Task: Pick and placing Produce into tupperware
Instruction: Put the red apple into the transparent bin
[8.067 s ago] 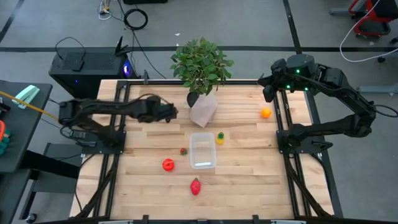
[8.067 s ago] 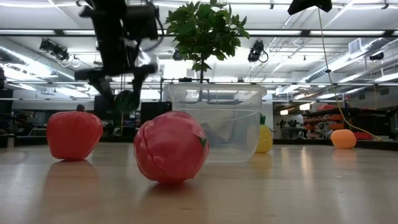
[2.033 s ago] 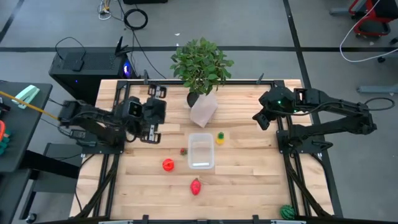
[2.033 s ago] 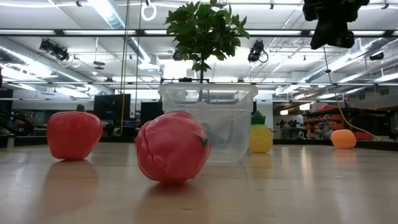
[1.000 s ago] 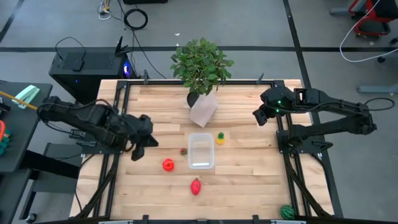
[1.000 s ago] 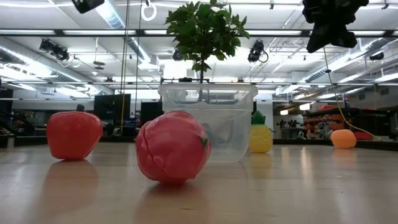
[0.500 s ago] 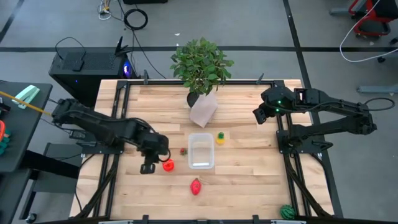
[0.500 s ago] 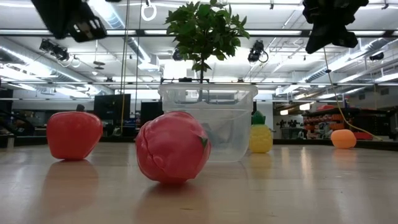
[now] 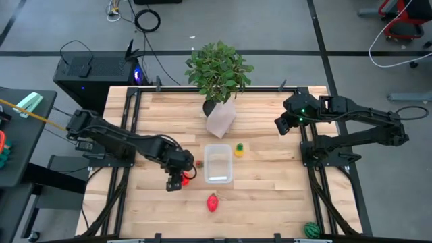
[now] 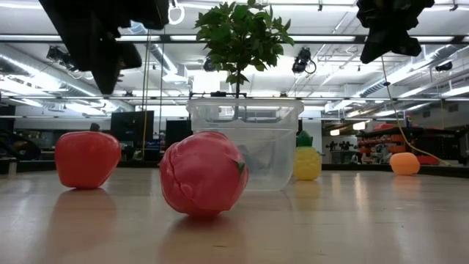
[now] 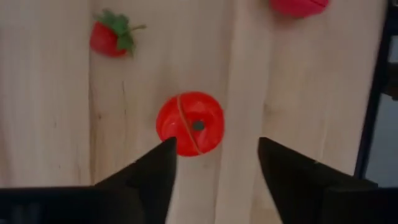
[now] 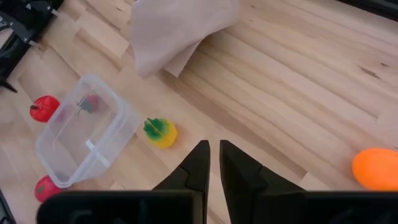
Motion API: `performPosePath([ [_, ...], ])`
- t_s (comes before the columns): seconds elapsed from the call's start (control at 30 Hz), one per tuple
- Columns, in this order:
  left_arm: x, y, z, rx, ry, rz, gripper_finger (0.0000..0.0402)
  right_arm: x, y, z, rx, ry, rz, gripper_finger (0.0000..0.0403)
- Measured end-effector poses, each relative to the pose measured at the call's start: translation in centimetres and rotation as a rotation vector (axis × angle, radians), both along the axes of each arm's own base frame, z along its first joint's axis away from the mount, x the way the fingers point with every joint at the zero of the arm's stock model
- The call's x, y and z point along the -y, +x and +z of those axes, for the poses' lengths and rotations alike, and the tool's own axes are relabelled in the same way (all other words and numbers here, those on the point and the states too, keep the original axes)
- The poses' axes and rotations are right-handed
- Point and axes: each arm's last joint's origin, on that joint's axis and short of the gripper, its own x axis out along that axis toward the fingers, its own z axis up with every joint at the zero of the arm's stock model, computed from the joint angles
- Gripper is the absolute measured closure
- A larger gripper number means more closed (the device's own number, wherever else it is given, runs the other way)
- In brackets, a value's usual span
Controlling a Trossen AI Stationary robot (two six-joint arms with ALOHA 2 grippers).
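**Left arm arrives over the red tomato**

Wooden slats made up the table (image 9: 270, 196), with a potted plant (image 9: 217, 71) at its far edge and the clear tupperware (image 9: 219, 164) near the middle, holding nothing that could be seen. Within the last second the left arm had swung from the table's left side to the produce, and the left gripper (image 9: 177, 179) now hung directly above the round red tomato (image 11: 189, 123), fingers spread to either side of it and not touching. That put a grasp within reach; a descent and a closing seemed the next need. A small strawberry (image 11: 110, 38) lay between tomato and tub, a pinkish-red fruit (image 9: 212, 202) nearer the front, a yellow piece (image 12: 160, 132) beside the tub's other side. The right gripper (image 12: 213, 163), fingers nearly together and empty, waited aloft near the orange (image 12: 375, 168).
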Motion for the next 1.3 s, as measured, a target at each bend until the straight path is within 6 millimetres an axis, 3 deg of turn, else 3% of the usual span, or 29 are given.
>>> performPosePath([
  [0.23,0.4,0.9,-1.9,-0.077,0.008,0.090,0.0056,0.0,0.0,0.0,-0.005,-0.008,0.024,0.0360],
  [0.47,1.1,1.3,-3.2,-0.078,0.115,0.084,0.0008,-0.1,0.0,0.0,-0.006,-0.003,0.047,0.0360],
  [0.83,1.2,1.8,-3.7,-0.073,0.102,0.120,0.0002,-0.1,0.0,0.0,-0.008,-0.003,0.067,0.0357],
  [1.3,2.0,2.6,-6.7,-0.161,0.113,0.089,0.0002,-0.1,0.0,0.0,-0.007,-0.001,0.064,0.0357],
])
